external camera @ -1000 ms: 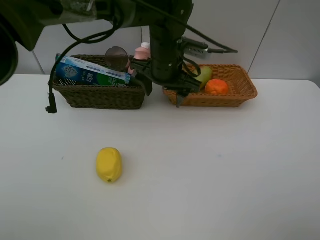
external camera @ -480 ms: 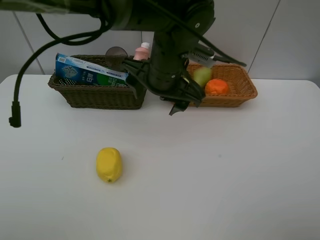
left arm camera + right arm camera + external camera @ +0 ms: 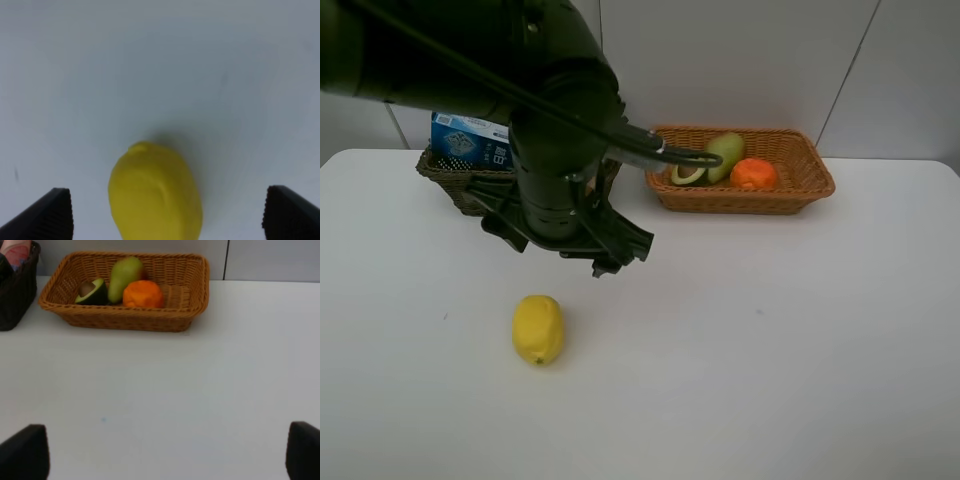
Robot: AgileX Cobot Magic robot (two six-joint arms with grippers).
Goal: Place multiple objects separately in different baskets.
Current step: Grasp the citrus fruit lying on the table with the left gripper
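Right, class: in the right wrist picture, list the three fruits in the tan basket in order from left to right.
halved avocado → pear → orange

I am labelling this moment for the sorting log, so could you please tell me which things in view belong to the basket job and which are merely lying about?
Part of the job:
- lemon, on the table
- avocado half, pear, orange, in the tan basket
- toothpaste box, in the dark basket
- left gripper, open above the lemon

Lying about:
- nothing visible besides the white table
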